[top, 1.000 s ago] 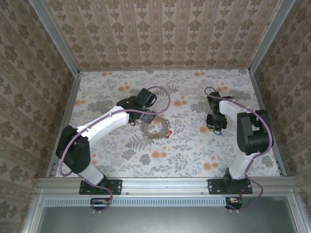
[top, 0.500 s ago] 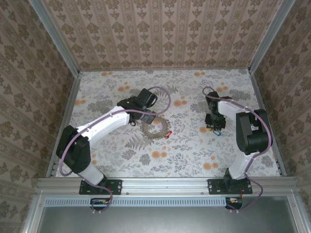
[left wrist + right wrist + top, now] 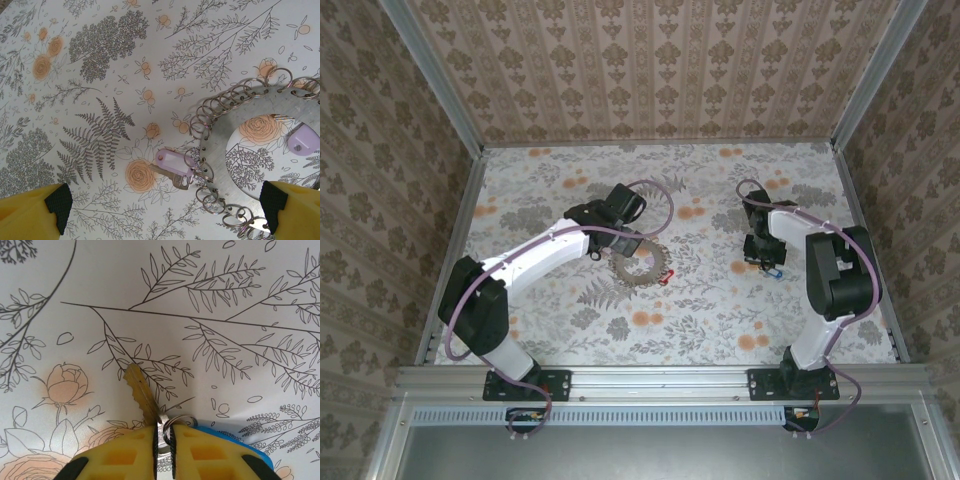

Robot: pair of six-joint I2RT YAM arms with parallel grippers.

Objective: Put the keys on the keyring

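On your left, the left gripper (image 3: 165,204) hangs over the table (image 3: 100,75) with its jaws spread as wide as they go, holding nothing. The keyring (image 3: 214,145) lies flat beneath it, nearer the right-hand finger, its band fringed with small split rings (image 3: 220,102). A pink-headed key (image 3: 172,162) hangs from one of them on the outer side. If you close from this spot, the fingers will catch only air; they have to come down to the keyring first. The hoop may then skate across the smooth cloth, since nothing pins it down.

Well apart to the right, the right gripper (image 3: 162,442) is pinched nearly closed on the blue-headed key (image 3: 142,390). It grips at the shoulder, with the blade jutting forward and low over the table; you cannot tell whether the tip touches. The key's own small ring (image 3: 175,421) sits between the pads, so the hold looks narrow and uneven. A quick swing toward the hoop could let the key pivot or slip out. A low carry could drag the blade tip on the cloth and twist it.
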